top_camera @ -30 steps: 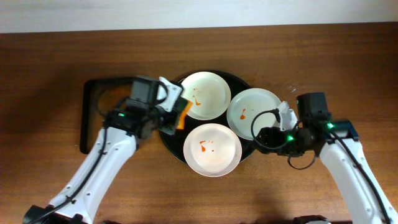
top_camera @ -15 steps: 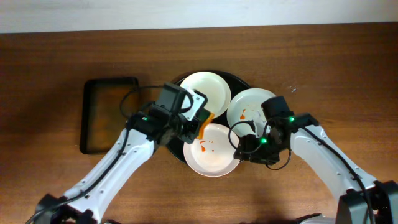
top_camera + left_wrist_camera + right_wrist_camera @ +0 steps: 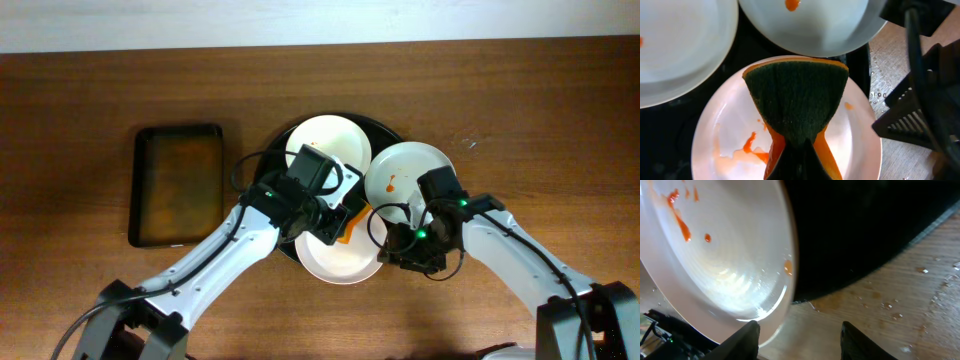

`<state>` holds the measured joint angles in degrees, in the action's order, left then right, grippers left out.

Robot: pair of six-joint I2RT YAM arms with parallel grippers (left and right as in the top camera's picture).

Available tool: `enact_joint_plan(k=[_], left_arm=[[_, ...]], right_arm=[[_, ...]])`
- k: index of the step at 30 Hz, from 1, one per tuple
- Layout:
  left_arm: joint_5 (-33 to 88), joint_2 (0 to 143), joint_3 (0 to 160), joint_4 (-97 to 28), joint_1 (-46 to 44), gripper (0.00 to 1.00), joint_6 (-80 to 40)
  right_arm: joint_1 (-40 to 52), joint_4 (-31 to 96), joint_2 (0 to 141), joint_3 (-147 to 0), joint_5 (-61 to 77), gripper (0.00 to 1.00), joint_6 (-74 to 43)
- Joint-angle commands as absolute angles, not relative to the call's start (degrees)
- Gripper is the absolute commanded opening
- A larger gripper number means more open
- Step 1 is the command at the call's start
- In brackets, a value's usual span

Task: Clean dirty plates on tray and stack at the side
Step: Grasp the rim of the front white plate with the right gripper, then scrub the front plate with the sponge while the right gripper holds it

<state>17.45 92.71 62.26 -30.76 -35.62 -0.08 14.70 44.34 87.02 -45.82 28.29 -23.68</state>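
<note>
Three white plates smeared with red sauce lie on the round black tray [image 3: 384, 130]: one at the back [image 3: 322, 143], one at the right [image 3: 410, 165] and one at the front [image 3: 340, 262]. My left gripper [image 3: 335, 215] is shut on an orange sponge [image 3: 797, 97], green scouring face up, held above the front plate [image 3: 720, 125] beside a smear. My right gripper [image 3: 800, 340] is open at that plate's right rim [image 3: 715, 255]. One finger [image 3: 747, 337] sits by the rim, and the other finger [image 3: 857, 340] is over the wet wood.
A rectangular black tray [image 3: 178, 185] with a brownish inside lies to the left of the round tray. Water drops dot the wooden table [image 3: 900, 310] near the round tray's edge. My right arm [image 3: 920, 100] stands close beside the sponge.
My left arm carried the sponge from the back plate's left side to above the front plate. My right gripper moved left to the front plate's right rim, and its jaws have narrowed.
</note>
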Motion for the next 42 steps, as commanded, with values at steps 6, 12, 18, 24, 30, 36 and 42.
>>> enact_joint_plan(k=[6,12,18,24,30,36,42], left_arm=[[19.05,93.3,63.02,-30.94,-37.12,0.0,-0.93],[21.15,97.1,63.02,-30.85,-37.28,0.0,-2.42],[21.41,100.31,63.02,-30.61,-38.63,0.0,-2.39],[21.47,101.62,63.02,-30.55,-38.87,0.0,-2.42],[19.97,102.35,63.02,-30.46,-38.89,0.0,-2.42],[19.49,104.14,63.02,-30.57,-38.81,0.0,-3.7],[15.18,104.07,63.13,-33.34,-37.89,0.0,-3.68]], right_arm=[[21.78,38.11,88.51,-44.53,25.26,0.46,-32.29],[21.85,38.11,88.51,-44.4,23.4,0.35,-32.49],[21.85,38.11,88.51,-44.4,23.07,0.24,-32.49],[21.85,38.15,88.51,-44.4,23.07,0.11,-32.47],[21.85,38.57,88.51,-44.4,23.07,0.07,-32.47],[21.85,38.79,88.51,-44.4,23.07,0.04,-32.47],[21.74,39.03,88.51,-44.4,23.07,0.04,-32.47]])
